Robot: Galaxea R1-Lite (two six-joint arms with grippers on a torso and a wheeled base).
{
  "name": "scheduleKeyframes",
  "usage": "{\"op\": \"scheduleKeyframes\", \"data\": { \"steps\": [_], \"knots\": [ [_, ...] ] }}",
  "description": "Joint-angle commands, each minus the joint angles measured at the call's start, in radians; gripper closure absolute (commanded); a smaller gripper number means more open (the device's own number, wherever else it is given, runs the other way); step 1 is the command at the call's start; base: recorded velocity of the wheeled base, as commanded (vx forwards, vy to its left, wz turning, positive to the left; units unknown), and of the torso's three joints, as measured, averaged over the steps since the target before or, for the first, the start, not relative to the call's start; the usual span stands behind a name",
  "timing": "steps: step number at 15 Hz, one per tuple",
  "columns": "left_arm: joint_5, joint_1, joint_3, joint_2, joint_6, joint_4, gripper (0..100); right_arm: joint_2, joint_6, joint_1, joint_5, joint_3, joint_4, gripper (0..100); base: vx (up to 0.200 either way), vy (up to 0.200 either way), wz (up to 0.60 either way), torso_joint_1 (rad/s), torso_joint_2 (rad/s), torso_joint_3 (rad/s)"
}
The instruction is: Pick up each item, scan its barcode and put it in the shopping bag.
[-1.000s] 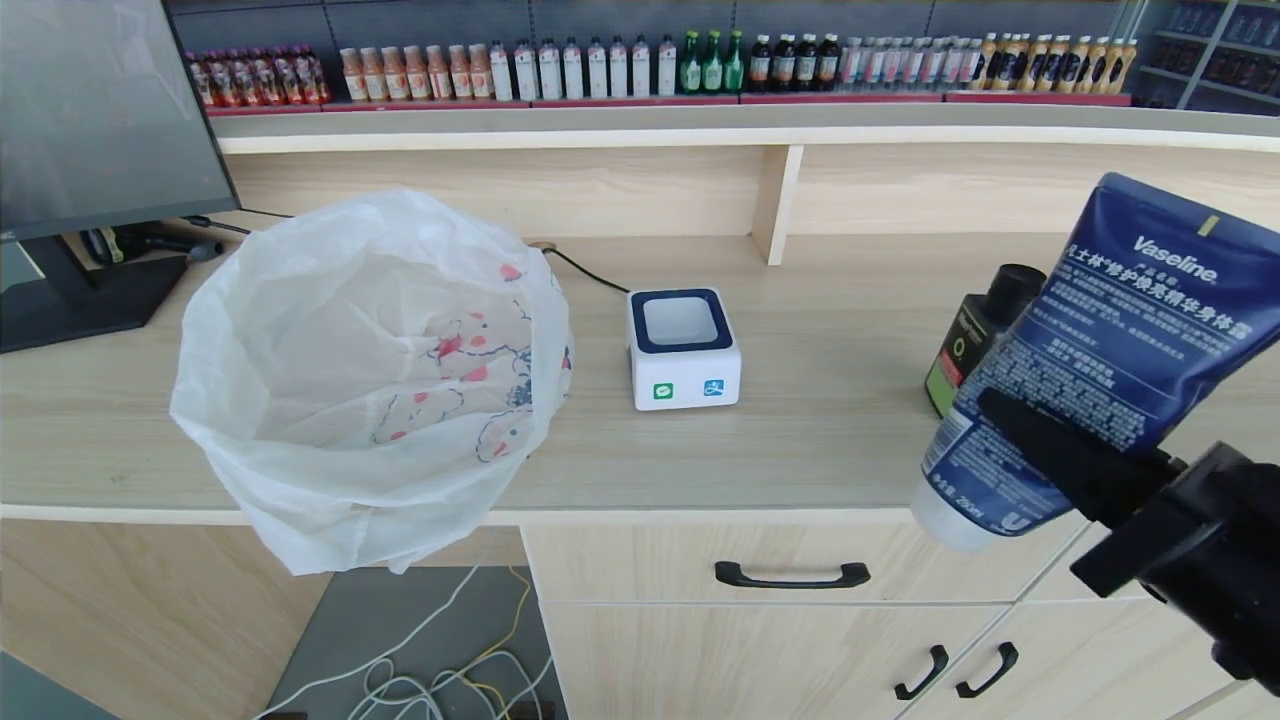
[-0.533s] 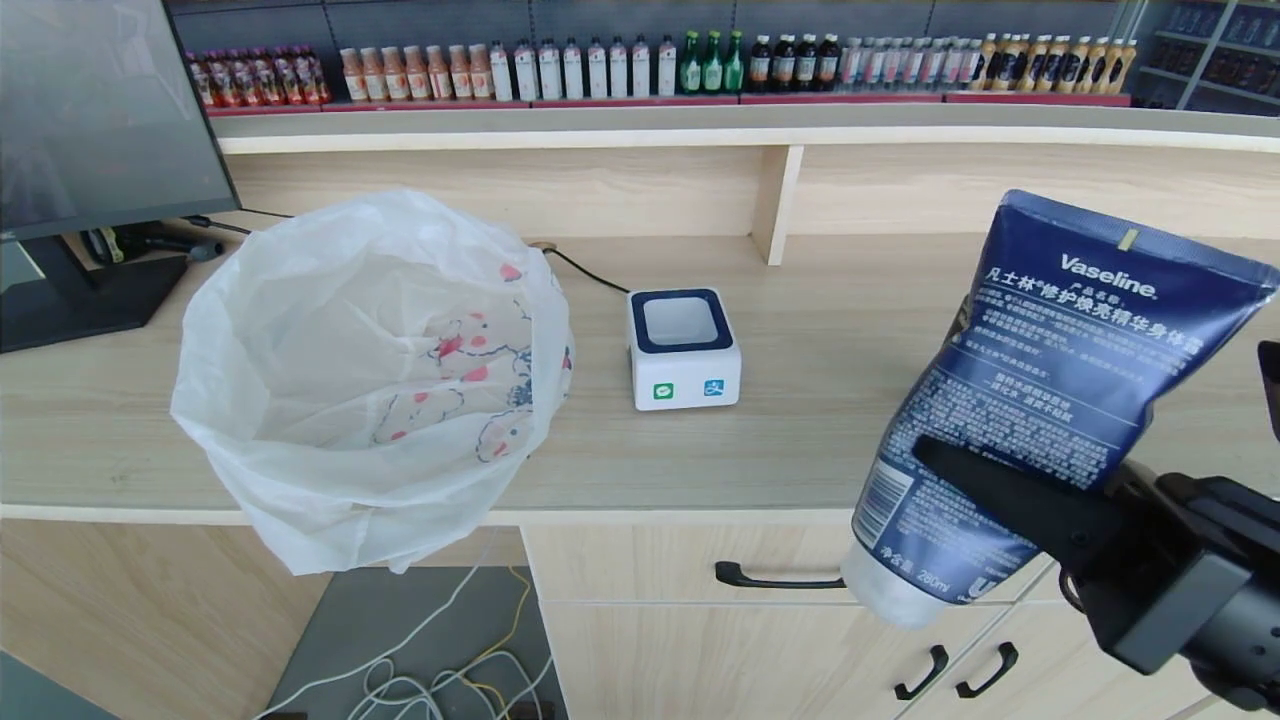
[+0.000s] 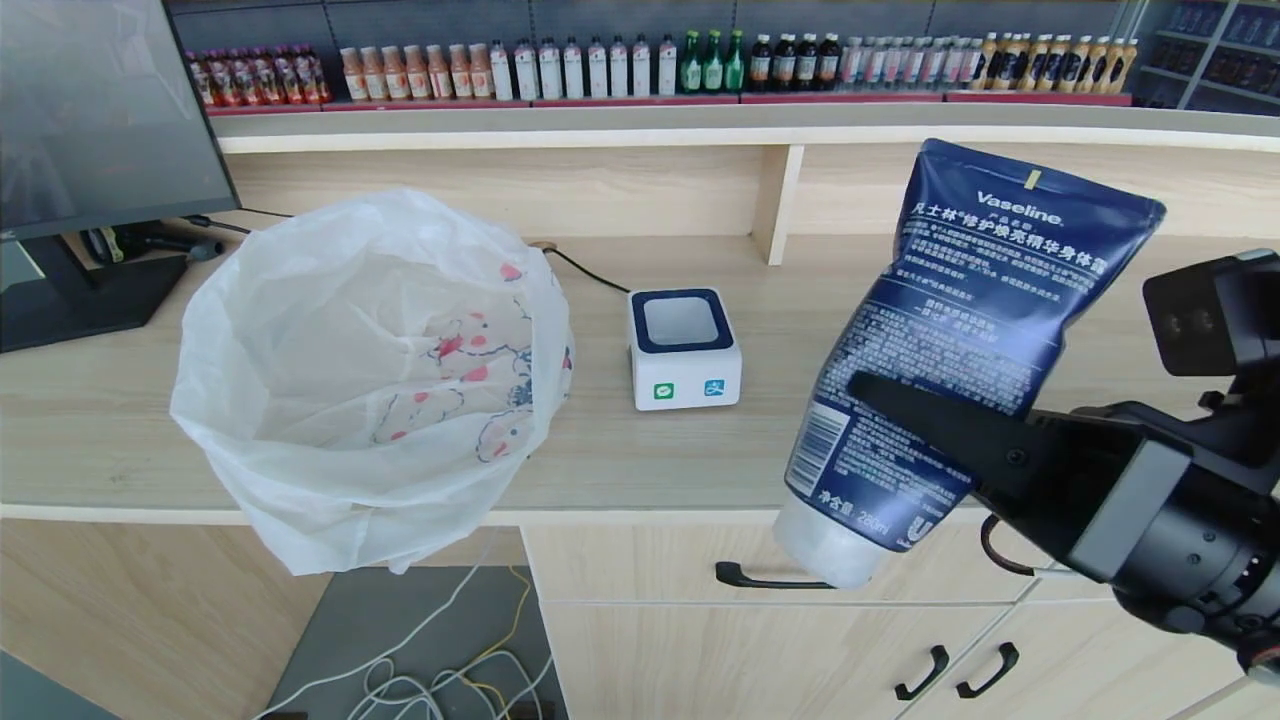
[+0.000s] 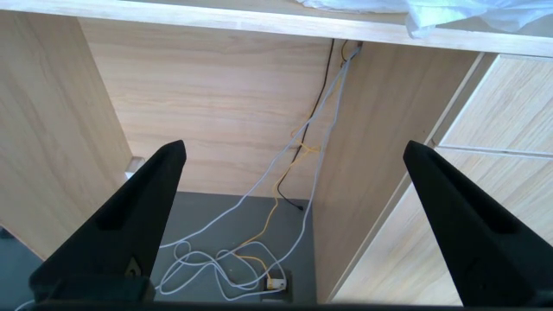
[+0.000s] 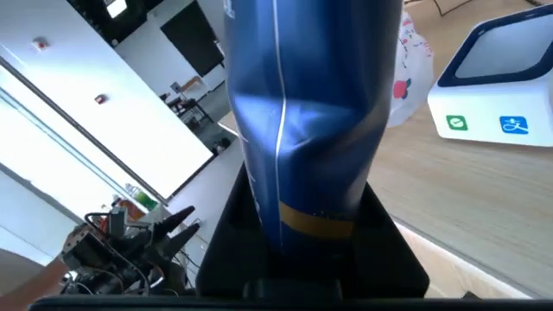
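Tube [image 3: 975,300] in right gripper [image 3: 872,395], crossing counter edge [image 3: 650,511], scanner [image 3: 685,348] apart

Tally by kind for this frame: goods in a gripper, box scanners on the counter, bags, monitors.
Blue squeeze tube, held in right gripper: 1
Barcode scanner: 1
Shopping bag: 1
Monitor: 1
Total: 4

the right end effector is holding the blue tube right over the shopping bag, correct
No. The right end effector is holding the blue tube, but the head view shows the tube to the right of the scanner, with the shopping bag on the scanner's other side, not under it.
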Motion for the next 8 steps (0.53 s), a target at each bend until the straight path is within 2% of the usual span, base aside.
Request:
{"op": "scheduleKeyframes", "data": {
  "steps": [1, 3, 8],
  "knots": [
    [0.000, -0.001, 0.000, 0.000, 0.000, 0.000, 0, 0.031, 0.006, 0.044, 0.022, -0.029, -0.001, 100, 0.000, 0.000, 0.00, 0.000, 0.00, 0.000],
    [0.000, -0.001, 0.000, 0.000, 0.000, 0.000, 0, 0.031, 0.043, 0.124, 0.031, -0.029, -0.005, 100, 0.000, 0.000, 0.00, 0.000, 0.00, 0.000],
    [0.000, 0.000, 0.000, 0.000, 0.000, 0.000, 0, 0.036, 0.051, 0.239, 0.031, -0.012, -0.030, 100, 0.000, 0.000, 0.00, 0.000, 0.00, 0.000]
  ]
}}
